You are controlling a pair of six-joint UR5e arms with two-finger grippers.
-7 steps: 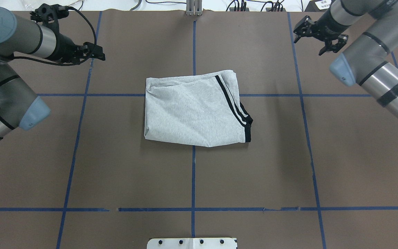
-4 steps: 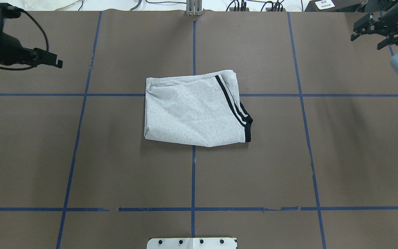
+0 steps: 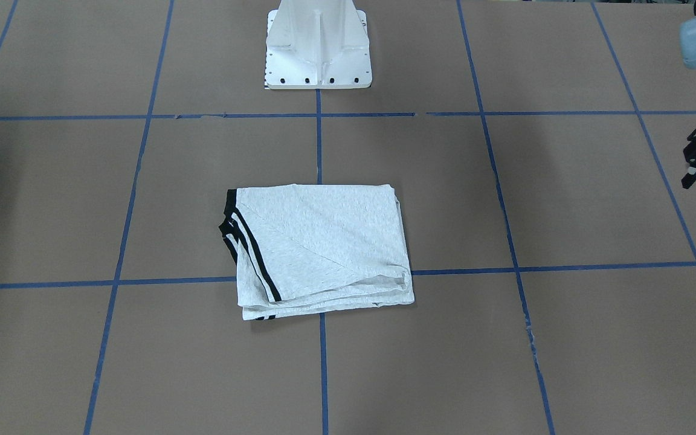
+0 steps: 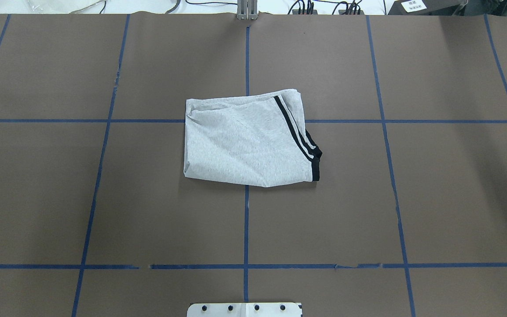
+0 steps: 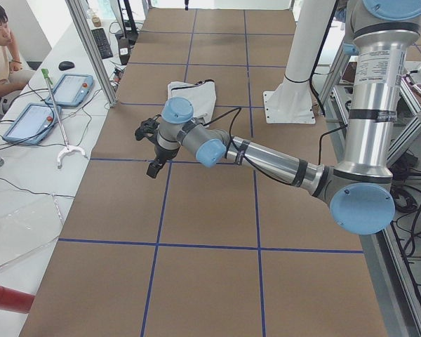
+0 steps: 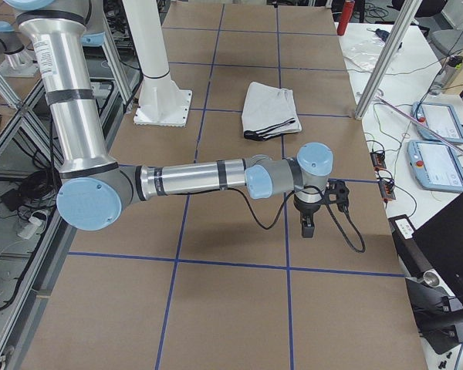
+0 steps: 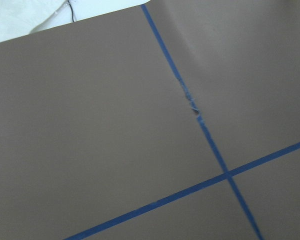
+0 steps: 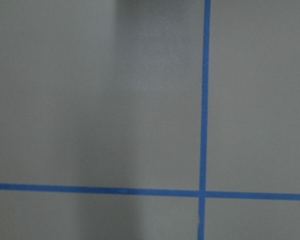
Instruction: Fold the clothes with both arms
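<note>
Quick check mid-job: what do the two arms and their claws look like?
Both match. The left arm and right arm are silver tubes with grey joints, light-blue round caps and black bands. The left claw and right claw are black, each with a looped black cable.

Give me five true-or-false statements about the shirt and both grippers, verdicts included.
1. The T-shirt lies folded on the table. True.
2. The left gripper grips the T-shirt. False: it hangs well apart from it, holding nothing.
3. Black stripes show on the folded top layer. True.
4. The right gripper rests on the T-shirt. False: it hangs over bare table, away from the shirt.
5. A colourful print faces up. False: only plain grey fabric and the stripes show.
</note>
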